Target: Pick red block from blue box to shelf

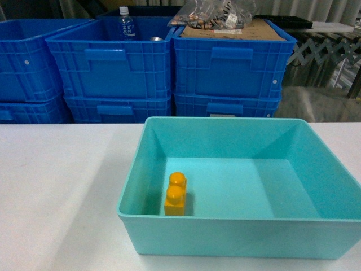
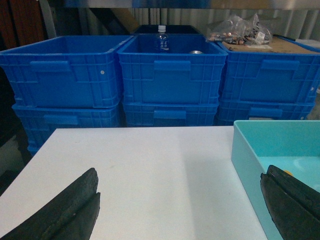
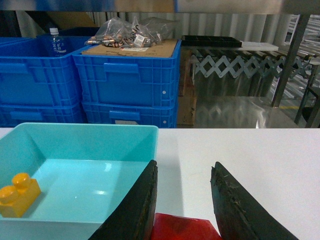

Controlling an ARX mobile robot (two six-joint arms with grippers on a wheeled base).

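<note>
Right wrist view gives you the key fact: the red block (image 3: 181, 227) sits between the two dark fingers of the right gripper (image 3: 182, 210), low at the frame's edge. Its sides seem to meet the jaws, so you can judge it clamped, though the contact itself is cut off at the bottom. It is already outside the blue box (image 3: 75, 131), above the white bench (image 3: 250, 150) just right of the box wall, which fits a carry toward the shelf. No shelf tier can be made out for certain; only metal strips run along the top of both wrist views.

Your head view shows neither gripper, and the box holds only the yellow brick (image 1: 175, 195) by its near wall.

Your left gripper (image 2: 180, 210) hangs with jaws spread wide and nothing between them, one finger over the bench, the other over the box rim, likely parked clear. Blue crates (image 1: 169, 62) stand stacked behind.
</note>
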